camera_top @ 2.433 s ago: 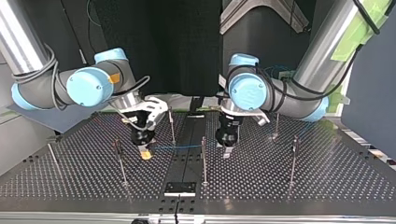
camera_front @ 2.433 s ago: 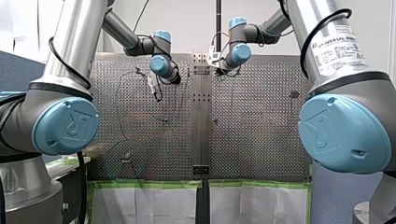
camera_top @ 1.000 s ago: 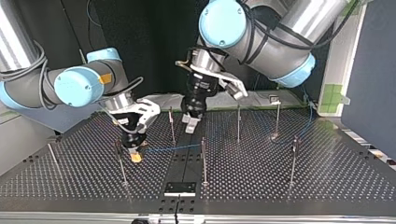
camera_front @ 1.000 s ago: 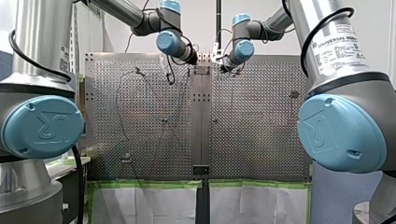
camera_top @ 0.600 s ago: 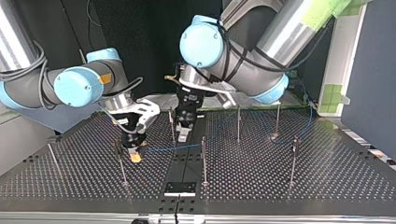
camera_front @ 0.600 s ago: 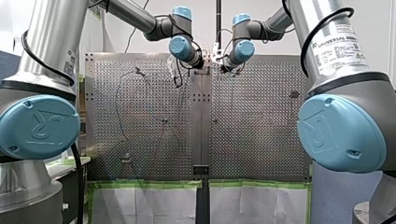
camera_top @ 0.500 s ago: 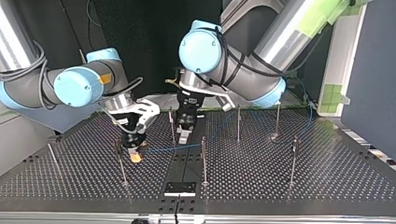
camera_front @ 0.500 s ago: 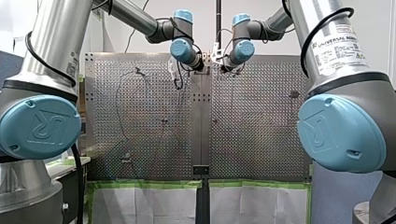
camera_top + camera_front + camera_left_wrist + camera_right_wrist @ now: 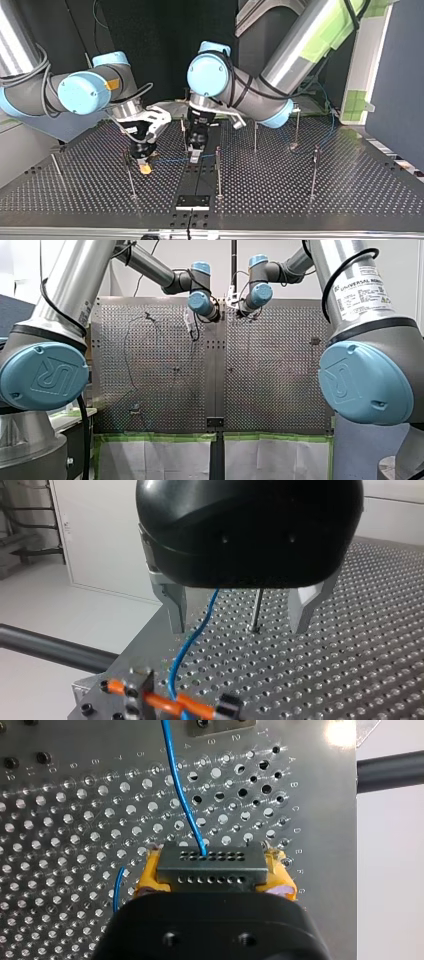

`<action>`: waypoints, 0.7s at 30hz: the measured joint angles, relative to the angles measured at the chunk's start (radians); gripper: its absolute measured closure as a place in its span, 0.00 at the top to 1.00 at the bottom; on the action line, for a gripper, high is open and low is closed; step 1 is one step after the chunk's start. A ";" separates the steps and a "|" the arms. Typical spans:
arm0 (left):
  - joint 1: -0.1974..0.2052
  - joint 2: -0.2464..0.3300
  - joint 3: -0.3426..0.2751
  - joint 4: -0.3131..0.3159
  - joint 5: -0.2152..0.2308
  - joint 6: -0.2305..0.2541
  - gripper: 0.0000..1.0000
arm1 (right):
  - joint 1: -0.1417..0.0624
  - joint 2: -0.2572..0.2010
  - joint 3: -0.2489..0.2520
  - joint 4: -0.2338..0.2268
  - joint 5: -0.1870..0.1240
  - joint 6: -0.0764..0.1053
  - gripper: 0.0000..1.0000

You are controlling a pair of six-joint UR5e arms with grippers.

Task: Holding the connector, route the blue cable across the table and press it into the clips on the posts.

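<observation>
Right end effector (image 9: pixel 212 876), pads (image 9: pixel 148 873) half behind connector (image 9: pixel 210 865)

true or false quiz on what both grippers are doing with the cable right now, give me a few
1. My right gripper is shut on the connector. True.
2. My left gripper is clamped on the blue cable. False: its fingers are open, and the cable runs between them.
3. The blue cable comes out of the connector. True.
4. My right gripper's pads are black. False: they are yellow.
5. A post stands on the table ahead of my left gripper. True.
</observation>
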 joint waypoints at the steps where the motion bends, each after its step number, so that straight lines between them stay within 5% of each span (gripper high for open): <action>1: 0.003 -0.002 0.002 0.005 -0.004 0.000 1.00 | 0.000 0.000 0.000 0.000 0.000 0.000 0.00; 12: 0.033 -0.021 0.018 0.023 -0.001 0.005 1.00 | 0.000 -0.001 0.000 0.000 -0.002 0.004 0.00; 21: 0.026 -0.098 0.058 0.026 -0.024 0.028 1.00 | 0.001 -0.002 0.000 0.000 -0.003 0.004 0.00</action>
